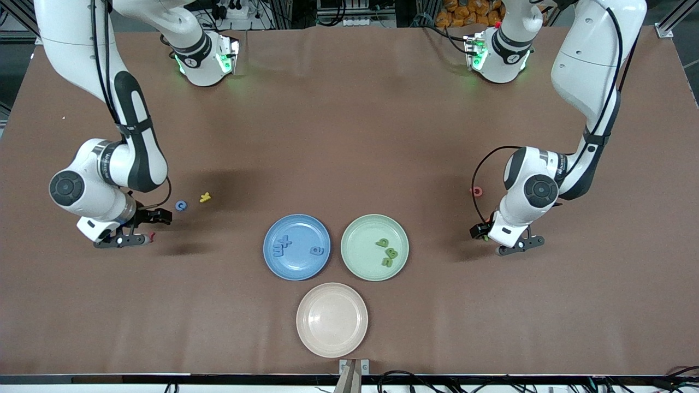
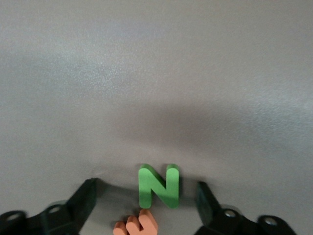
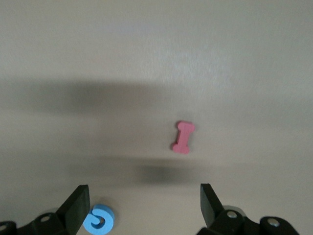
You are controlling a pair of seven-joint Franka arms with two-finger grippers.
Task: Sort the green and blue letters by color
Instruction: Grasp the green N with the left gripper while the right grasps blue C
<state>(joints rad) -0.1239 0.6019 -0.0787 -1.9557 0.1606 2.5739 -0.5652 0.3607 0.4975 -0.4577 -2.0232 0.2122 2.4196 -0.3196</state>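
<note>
A green N [image 2: 159,187] lies flat on the table between the spread fingers of my left gripper [image 2: 146,205], which touch nothing. That left gripper [image 1: 481,231] hangs low at the left arm's end of the table. A blue C [image 3: 99,219] lies close beside one finger [image 3: 77,204] of my open right gripper [image 3: 144,208]. The blue C [image 1: 181,205] sits by my right gripper [image 1: 159,217] at the right arm's end. The blue plate [image 1: 306,270] holds three blue letters [image 1: 282,246]. The green plate [image 1: 357,240] holds three green letters [image 1: 389,252].
An orange letter [image 2: 139,225] lies right beside the N. A pink ring letter [image 1: 476,191] sits near the left arm. A yellow letter [image 1: 205,197] lies by the blue C, a dark red I [image 3: 184,137] close by. An empty white plate [image 1: 332,319] stands nearest the front camera.
</note>
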